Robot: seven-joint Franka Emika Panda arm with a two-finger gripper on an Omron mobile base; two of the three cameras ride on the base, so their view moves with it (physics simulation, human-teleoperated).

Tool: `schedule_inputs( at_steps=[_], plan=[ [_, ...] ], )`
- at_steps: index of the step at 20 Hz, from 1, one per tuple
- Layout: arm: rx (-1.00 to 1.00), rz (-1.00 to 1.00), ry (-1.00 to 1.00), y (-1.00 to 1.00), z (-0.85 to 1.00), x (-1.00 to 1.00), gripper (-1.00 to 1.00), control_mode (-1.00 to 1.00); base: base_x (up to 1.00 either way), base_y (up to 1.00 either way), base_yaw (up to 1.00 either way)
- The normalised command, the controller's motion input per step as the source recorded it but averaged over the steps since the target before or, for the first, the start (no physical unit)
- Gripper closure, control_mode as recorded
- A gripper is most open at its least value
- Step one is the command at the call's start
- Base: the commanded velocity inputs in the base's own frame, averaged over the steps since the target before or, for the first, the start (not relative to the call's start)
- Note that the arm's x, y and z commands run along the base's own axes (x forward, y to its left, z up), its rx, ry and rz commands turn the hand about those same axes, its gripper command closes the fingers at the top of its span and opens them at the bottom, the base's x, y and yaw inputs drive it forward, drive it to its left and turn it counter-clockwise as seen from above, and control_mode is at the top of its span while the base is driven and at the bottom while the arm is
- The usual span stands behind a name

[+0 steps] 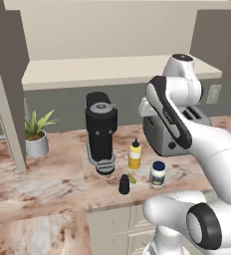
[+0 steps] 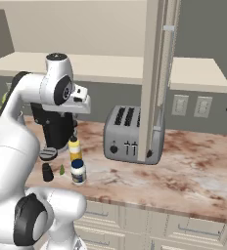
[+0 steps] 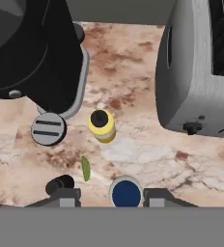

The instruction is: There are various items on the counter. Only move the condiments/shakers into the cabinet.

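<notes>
Toaster (image 2: 132, 134) slots seen from right, plant (image 1: 37, 132) from left

Even soft rendered light, faint shadows under objects, no glare, slightly coarse resolution.

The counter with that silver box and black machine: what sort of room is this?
A kitchen, computer-rendered by the look. A toaster and a coffee machine stand on a marbled stone counter, with a wall cabinet above.

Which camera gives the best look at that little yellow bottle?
The left base view: the yellow squeeze bottle stands unobstructed, its full side showing. The right base view shows it smaller, close beside the arm; the hand view looks down on its black nozzle.
</notes>
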Motion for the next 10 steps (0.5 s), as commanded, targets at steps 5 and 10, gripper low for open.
schedule_inputs(
  at_steps=[5, 10],
  plan=[
    [0.0, 0.0, 0.0, -0.15, -0.15, -0.23, -1.0, -1.0, 0.0, 0.0, 0.0],
    [0.21, 0.12, -0.17, -0.99, -0.77, -0.93, -1.0, -1.0, 0.0, 0.0, 0.0]
  ],
)
